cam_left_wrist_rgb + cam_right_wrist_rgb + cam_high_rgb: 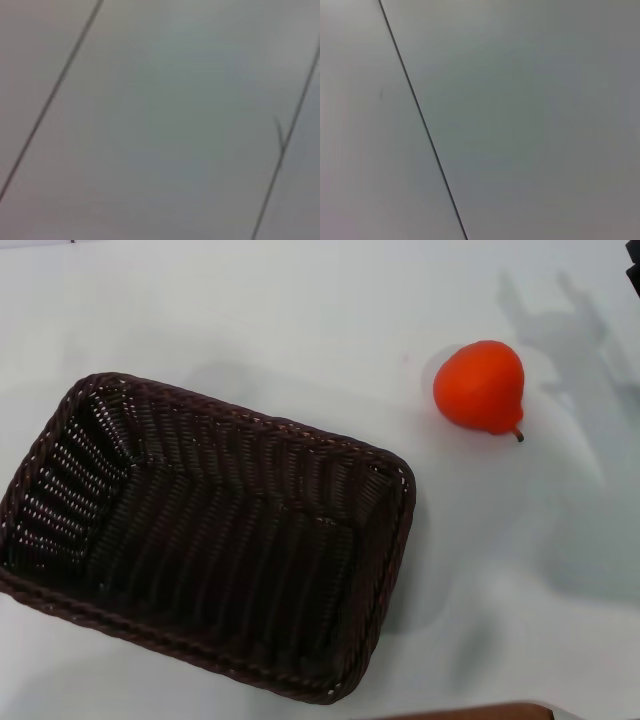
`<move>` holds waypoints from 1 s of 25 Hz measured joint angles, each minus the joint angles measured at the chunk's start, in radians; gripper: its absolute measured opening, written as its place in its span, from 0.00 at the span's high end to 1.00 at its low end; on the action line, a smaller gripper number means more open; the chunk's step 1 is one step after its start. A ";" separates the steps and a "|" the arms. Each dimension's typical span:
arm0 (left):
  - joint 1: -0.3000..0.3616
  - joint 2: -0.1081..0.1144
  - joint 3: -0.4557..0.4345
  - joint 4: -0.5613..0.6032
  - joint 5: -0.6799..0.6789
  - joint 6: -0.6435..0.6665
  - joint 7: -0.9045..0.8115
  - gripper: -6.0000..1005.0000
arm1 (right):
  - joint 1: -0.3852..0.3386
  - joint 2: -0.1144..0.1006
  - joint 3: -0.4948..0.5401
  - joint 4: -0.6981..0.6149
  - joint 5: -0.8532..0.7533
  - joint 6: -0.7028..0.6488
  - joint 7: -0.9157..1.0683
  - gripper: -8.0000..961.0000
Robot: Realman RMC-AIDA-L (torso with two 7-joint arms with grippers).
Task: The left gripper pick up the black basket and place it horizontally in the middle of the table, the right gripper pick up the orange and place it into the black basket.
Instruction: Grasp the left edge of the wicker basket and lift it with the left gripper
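Observation:
The black basket (200,540) lies on the white table (300,320) at the left and front of the head view. It is empty, open side up, and its long side runs at a slant. The orange (480,386) lies on the table to the right of and behind the basket, apart from it, with its stem toward the front right. A small black piece of the right gripper (634,280) shows at the far right edge, behind and to the right of the orange, and throws a shadow on the table. The left gripper is out of view.
A brown strip (470,710) shows at the front edge of the head view. Both wrist views show only a plain grey surface (160,120) crossed by thin dark lines (420,120).

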 joint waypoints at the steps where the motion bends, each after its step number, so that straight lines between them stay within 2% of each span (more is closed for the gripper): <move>1: 0.007 0.008 0.013 -0.037 0.021 -0.007 -0.045 0.26 | 0.000 0.000 0.000 0.000 0.000 0.000 0.000 0.14; 2: 0.022 0.025 0.044 -0.116 0.064 -0.020 -0.135 0.26 | -0.001 0.000 0.000 0.001 0.000 0.001 0.000 0.14; 3: 0.022 0.025 0.044 -0.116 0.064 -0.020 -0.135 0.26 | -0.001 0.000 0.000 0.002 0.000 0.002 0.002 0.14; 5: 0.042 0.050 0.087 -0.245 0.139 -0.046 -0.278 0.26 | -0.002 -0.001 0.002 0.004 0.000 0.003 0.007 0.14; 11: 0.043 0.119 0.133 -0.679 0.432 -0.181 -0.720 0.27 | -0.004 -0.005 0.010 0.008 0.001 0.006 0.011 0.14; 13: 0.022 0.126 0.137 -0.813 0.540 -0.235 -0.835 0.27 | -0.004 -0.005 0.010 0.015 0.001 0.007 0.011 0.14; 15: -0.007 0.127 0.165 -0.959 0.672 -0.285 -0.943 0.27 | -0.005 -0.005 0.010 0.021 0.001 0.007 0.011 0.14; 17: -0.041 0.123 0.232 -1.093 0.822 -0.328 -1.044 0.27 | -0.006 -0.005 0.009 0.027 0.002 0.007 0.017 0.14; 19: -0.073 0.118 0.301 -1.168 0.940 -0.367 -1.115 0.26 | -0.006 -0.007 0.008 0.033 0.002 0.007 0.024 0.14; 21: -0.107 0.101 0.363 -1.226 1.034 -0.405 -1.163 0.26 | -0.006 -0.007 0.007 0.036 0.002 0.008 0.027 0.14; 25: -0.170 0.051 0.434 -1.290 1.183 -0.427 -1.241 0.26 | -0.012 -0.007 0.006 0.048 0.002 0.009 0.043 0.14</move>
